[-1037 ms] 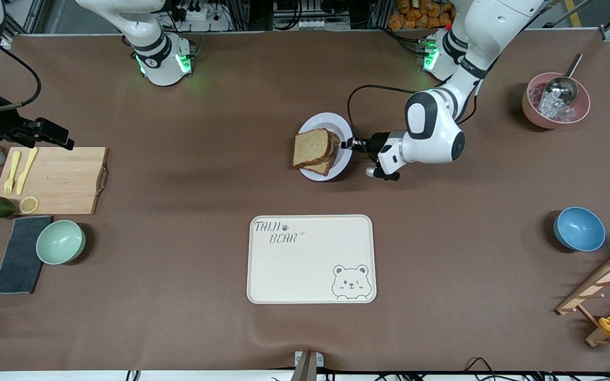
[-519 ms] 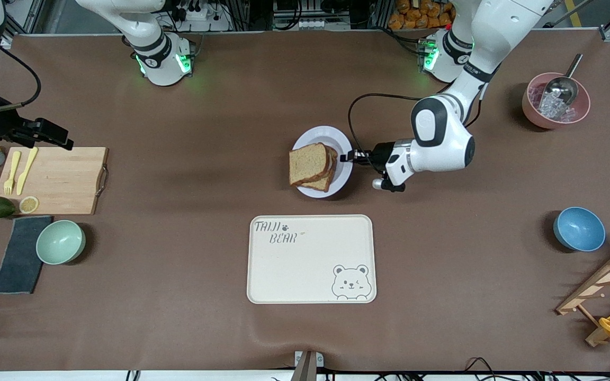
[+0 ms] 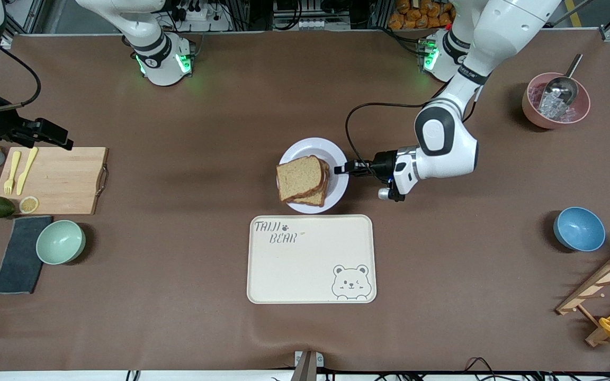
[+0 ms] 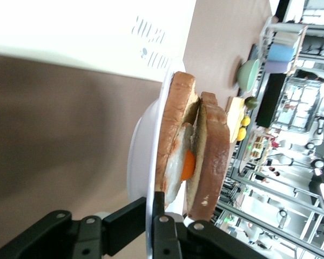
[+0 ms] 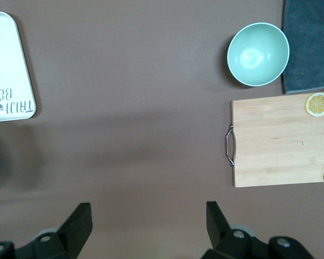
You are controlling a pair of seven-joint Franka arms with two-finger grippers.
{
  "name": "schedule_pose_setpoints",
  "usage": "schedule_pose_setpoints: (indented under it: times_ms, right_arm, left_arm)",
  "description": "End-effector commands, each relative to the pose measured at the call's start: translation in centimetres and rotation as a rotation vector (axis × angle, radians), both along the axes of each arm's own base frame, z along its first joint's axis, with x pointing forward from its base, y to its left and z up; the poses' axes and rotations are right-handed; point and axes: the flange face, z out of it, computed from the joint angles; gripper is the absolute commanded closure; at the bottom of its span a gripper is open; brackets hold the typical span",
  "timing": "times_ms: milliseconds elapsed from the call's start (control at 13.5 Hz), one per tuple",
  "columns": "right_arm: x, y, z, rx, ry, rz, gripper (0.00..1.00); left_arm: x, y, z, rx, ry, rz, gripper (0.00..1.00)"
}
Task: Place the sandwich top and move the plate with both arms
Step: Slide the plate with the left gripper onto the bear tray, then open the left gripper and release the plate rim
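Plate (image 3: 339,186) w/ sandwich top (image 3: 298,178) stacked on has shifted toward tray (image 3: 311,259), now just short of it. Left tool (image 3: 343,169) clamped on plate rim. Right tool (image 5: 149,221) open, waiting over bench (image 3: 188,159). Transfer still under way.

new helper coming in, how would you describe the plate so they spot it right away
Find the cream rectangular bear-print tray mid-table. The small round white plate sits just farther from the front camera, its rim pinched by the left hand. Unlike the green and blue bowls, it carries a brown-bread sandwich.
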Motion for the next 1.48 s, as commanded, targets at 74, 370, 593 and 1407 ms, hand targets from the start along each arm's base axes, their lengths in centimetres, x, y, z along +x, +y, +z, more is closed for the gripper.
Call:
schedule_pose_setpoints:
  times_ms: [74,370,593,1407]
  right_arm:
    - [0.3,-0.1,0.4,-0.019,-0.011,-0.001,0.06]
    - [0.5,-0.2,0.0,-0.018,-0.005,-0.003,0.07]
    - [0.6,-0.2,0.0,-0.018,-0.005,-0.003,0.07]
    - [0.6,-0.1,-0.1,-0.017,-0.005,-0.005,0.07]
  left_arm:
    - [4.0,0.1,0.8,-0.11,-0.04,0.089,1.0]
    - [7.2,0.9,-1.2,-0.184,-0.103,0.15,1.0]
    - [8.2,0.4,-3.4,-0.209,-0.144,0.157,1.0]
    - [7.8,-0.4,-10.5,-0.254,-0.288,0.215,1.0]
